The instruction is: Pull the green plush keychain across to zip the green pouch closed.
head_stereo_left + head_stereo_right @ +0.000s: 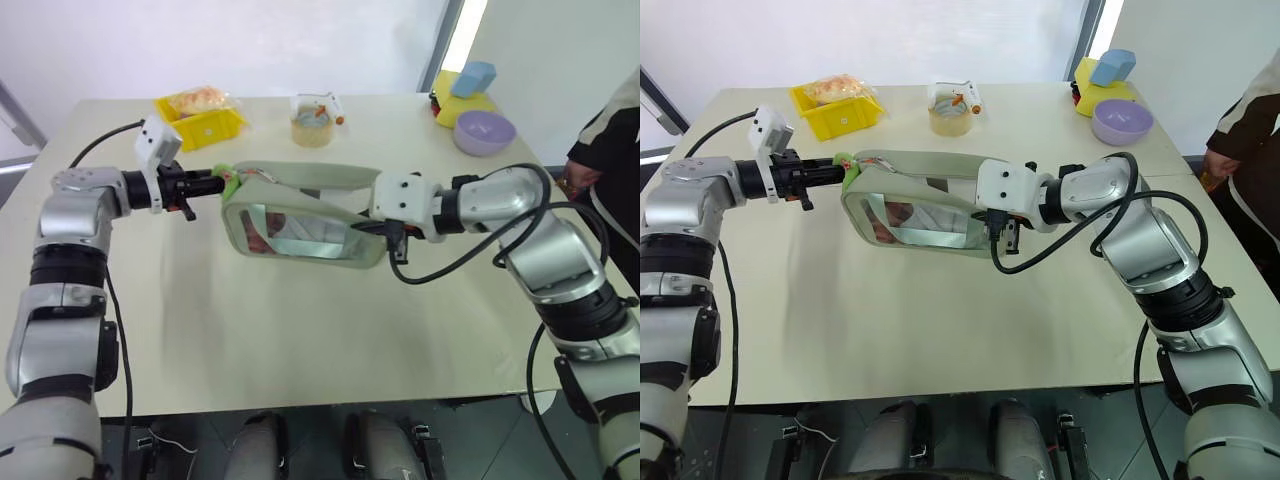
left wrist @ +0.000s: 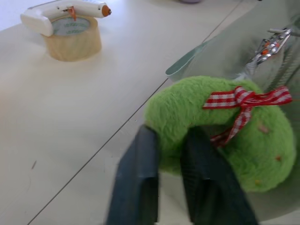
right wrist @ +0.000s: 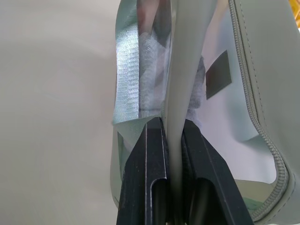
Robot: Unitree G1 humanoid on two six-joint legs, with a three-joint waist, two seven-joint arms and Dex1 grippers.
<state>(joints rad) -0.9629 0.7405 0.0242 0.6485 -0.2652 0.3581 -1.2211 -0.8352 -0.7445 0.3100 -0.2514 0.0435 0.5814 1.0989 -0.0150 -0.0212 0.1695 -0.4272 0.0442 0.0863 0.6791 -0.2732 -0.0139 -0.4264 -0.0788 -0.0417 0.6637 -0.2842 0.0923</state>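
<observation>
- A pale table [image 1: 300, 340] by a bright window: the green pouch [image 1: 300, 225] sits mid-frame.
- Left gripper [image 2: 168, 154] pinches the green plush keychain [image 2: 225, 126] at the pouch's left corner; right gripper [image 3: 174, 154] is clamped on the pouch's right edge.
- A steady, level pull rightward along the zipper, with the right hand anchoring, looks best.

- You have one green pouch [image 1: 300, 225] on the tabletop [image 1: 300, 340].
- You have one green plush keychain [image 2: 220, 126], tied with one red-and-white checked ribbon [image 2: 243, 101].
- You see one yellow bin [image 1: 203, 122], holding one bagged item [image 1: 197, 99].
- You see one tape roll [image 1: 312, 128].
- You see one purple bowl [image 1: 484, 132].
- You see one blue block [image 1: 473, 78].
- One person [image 1: 610, 150] stands at the tabletop's right edge.
</observation>
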